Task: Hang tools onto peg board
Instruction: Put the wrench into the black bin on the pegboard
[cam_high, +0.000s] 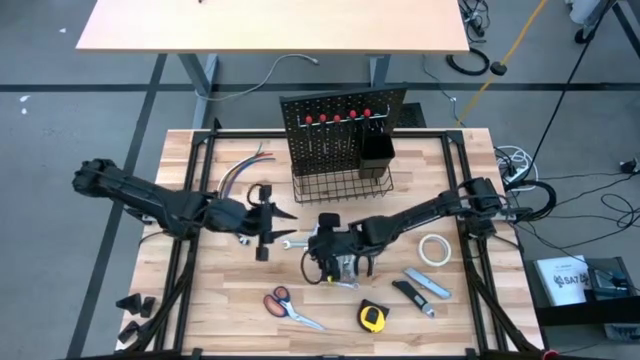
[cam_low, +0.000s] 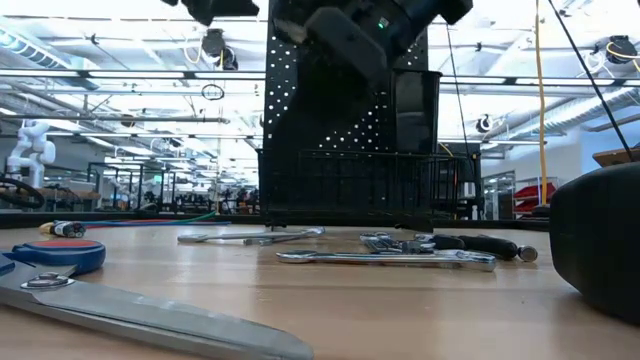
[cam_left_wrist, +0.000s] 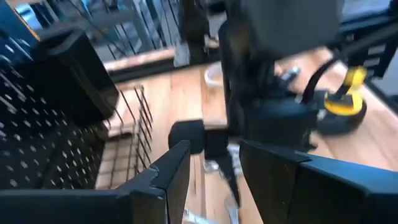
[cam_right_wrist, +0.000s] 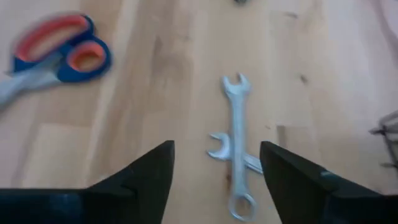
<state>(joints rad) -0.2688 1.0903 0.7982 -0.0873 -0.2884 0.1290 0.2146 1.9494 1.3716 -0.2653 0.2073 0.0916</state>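
Right end effector (cam_right_wrist: 214, 180) open above crossed wrenches (cam_right_wrist: 236, 149); left end effector (cam_left_wrist: 214, 180) part-open, empty, near peg board (cam_high: 343, 125).

Bench (cam_high: 200, 300) light wood planks, matt. Wrenches (cam_right_wrist: 236, 149) bright bare metal, glossy. Peg board (cam_high: 340, 125) black perforated metal. Scissors (cam_right_wrist: 56, 53) plastic handles, steel blades.

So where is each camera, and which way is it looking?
High view: above the table, looking down at a slant; shows both arms, the peg board and scattered tools.
Low view: at tabletop height, looking level across a wrench to the board; part of an arm hangs in from above.
Left wrist view: on the left arm, looking past its own fingers at the right arm near the basket.
Right wrist view: on the right arm, looking down between its open fingers at the table.
Shared: right wrist and high views both show the scissors.
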